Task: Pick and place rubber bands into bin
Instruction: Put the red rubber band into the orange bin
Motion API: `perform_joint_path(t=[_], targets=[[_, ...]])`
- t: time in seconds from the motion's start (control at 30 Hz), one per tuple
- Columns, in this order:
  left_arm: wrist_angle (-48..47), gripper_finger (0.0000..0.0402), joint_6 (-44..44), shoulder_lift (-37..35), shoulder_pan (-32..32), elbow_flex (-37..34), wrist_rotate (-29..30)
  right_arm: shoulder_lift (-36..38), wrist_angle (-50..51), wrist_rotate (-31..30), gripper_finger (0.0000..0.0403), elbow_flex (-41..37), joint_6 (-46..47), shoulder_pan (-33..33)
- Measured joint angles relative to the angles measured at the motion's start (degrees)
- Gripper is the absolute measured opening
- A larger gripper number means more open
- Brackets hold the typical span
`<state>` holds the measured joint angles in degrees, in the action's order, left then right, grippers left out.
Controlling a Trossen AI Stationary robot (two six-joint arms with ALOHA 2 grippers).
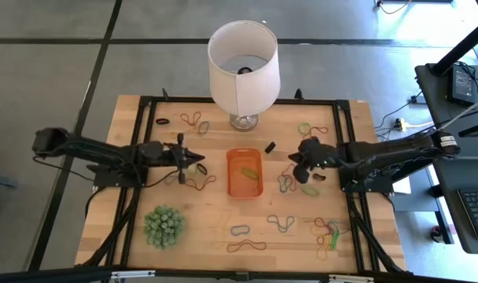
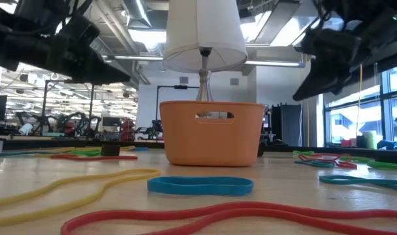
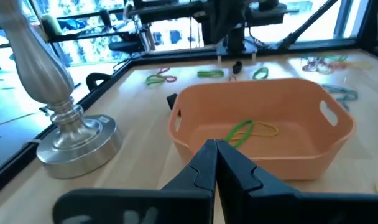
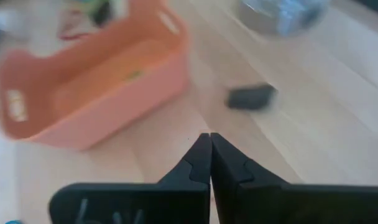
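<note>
Both grippers hover clenched and empty on either side of the orange bin (image 1: 244, 174), the left gripper (image 1: 201, 156) just off its left wall, the right gripper (image 1: 295, 160) off its right. A green and a yellow rubber band (image 3: 248, 130) lie inside the bin; most bands (image 1: 284, 182) remain scattered around it. This looks like the gap between picks: next, the right gripper must open and descend onto a nearby band.

Orange bin (image 1: 244, 174): shallow, rectangular, rounded corners, upright near table centre, holding a green and a yellow rubber band (image 3: 248, 130). Remaining rubber bands (image 1: 327, 230) lie loose on the wood around the bin, clustered mainly right of it.
</note>
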<state>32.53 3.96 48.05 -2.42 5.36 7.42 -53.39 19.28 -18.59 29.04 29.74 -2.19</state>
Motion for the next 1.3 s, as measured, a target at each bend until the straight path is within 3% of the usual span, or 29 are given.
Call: perform_joint_path(t=[0.17, 0.33, 0.53, 0.73, 1.07, 1.3], targets=[[3.3, 0.0001, -1.0, 0.0, -3.3, -2.7, -4.2, -2.9, 9.1, 0.2, 0.0017, 3.7, 1.8, 3.0], [3.3, 0.0002, -3.0, 0.0, -5.0, -3.6, -4.3, -4.0, 12.4, 0.3, 0.0020, 3.7, 5.6, 4.2], [3.3, 0.0002, -4.2, 0.0, -5.2, -3.8, -3.3, -4.3, 26.6, 0.9, 0.0020, 3.6, 13.2, 4.7], [3.3, 0.0001, -4.9, -1.6, -5.2, -3.8, -2.6, -4.3, 35.5, 6.1, 0.0020, 3.6, 18.2, 4.7], [-1.2, 0.0001, -6.2, -7.7, -5.2, -3.8, -2.6, -5.0, 25.4, 6.2, 0.0020, 3.2, 16.4, 4.6], [-5.4, 0.0005, -7.1, -12.3, -5.2, -3.7, -2.6, -9.7, 19.9, 6.7, 0.0024, 1.1, 14.8, 4.6]])
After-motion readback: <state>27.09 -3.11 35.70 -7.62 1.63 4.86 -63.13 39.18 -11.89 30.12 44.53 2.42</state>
